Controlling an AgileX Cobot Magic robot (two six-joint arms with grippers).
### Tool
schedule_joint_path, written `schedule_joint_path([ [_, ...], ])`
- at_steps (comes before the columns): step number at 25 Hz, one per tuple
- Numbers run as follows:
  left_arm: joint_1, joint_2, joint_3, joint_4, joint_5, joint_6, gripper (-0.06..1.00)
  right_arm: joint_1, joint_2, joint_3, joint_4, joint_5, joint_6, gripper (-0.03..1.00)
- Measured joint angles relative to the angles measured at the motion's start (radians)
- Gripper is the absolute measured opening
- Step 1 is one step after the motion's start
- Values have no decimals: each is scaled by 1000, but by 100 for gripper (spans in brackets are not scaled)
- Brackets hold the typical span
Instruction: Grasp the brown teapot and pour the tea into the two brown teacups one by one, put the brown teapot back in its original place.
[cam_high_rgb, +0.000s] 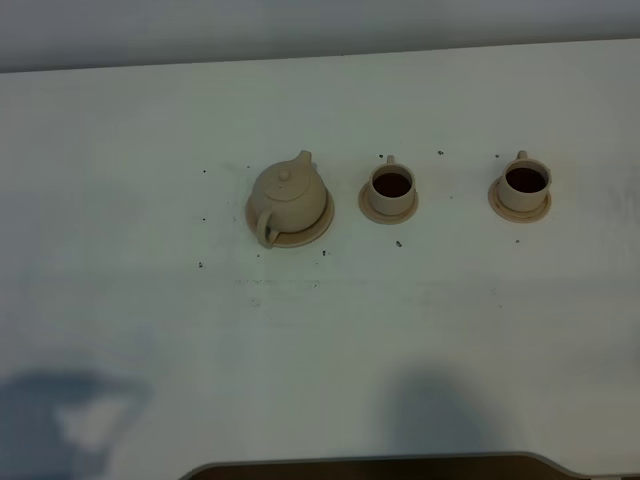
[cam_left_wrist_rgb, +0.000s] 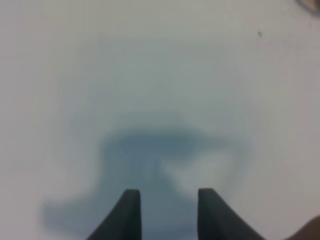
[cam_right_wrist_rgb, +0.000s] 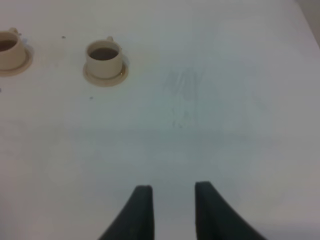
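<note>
Left gripper (cam_left_wrist_rgb: 165, 212): fingers apart, holding nothing, over bare table (cam_left_wrist_rgb: 75, 75).
Right gripper (cam_right_wrist_rgb: 172, 210): fingers apart, empty.
Cups (cam_right_wrist_rgb: 104, 59): well beyond right fingers, on saucers, dark tea inside.
Teapot (cam_high_rgb: 286, 196): upright on saucer (cam_high_rgb: 318, 225), beside cups.

no text, label, brand, number or sign can be read anywhere in these views. the brown teapot (cam_high_rgb: 287, 196), its saucer (cam_high_rgb: 316, 226) and the two brown teacups (cam_high_rgb: 391, 187) (cam_high_rgb: 525, 183) are plain tan clay with no marks on them. the white desk (cam_high_rgb: 320, 330) carries only a few tiny dark specks, which look like dirt or position dots and not letters, though the views are too soft to be sure. the wrist views are blurred and show no writing on the desk or on the dark gripper fingers (cam_left_wrist_rgb: 129, 212) (cam_right_wrist_rgb: 143, 210).
</note>
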Motion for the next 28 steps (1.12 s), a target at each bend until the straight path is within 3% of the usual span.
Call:
schedule_joint_path([
  [15, 9, -233, 0, 5, 3, -7, 28, 0, 0, 0, 0, 0, 0, 23],
  [28, 9, -236, 1, 5, 3, -8, 27, 0, 0, 0, 0, 0, -1, 23],
])
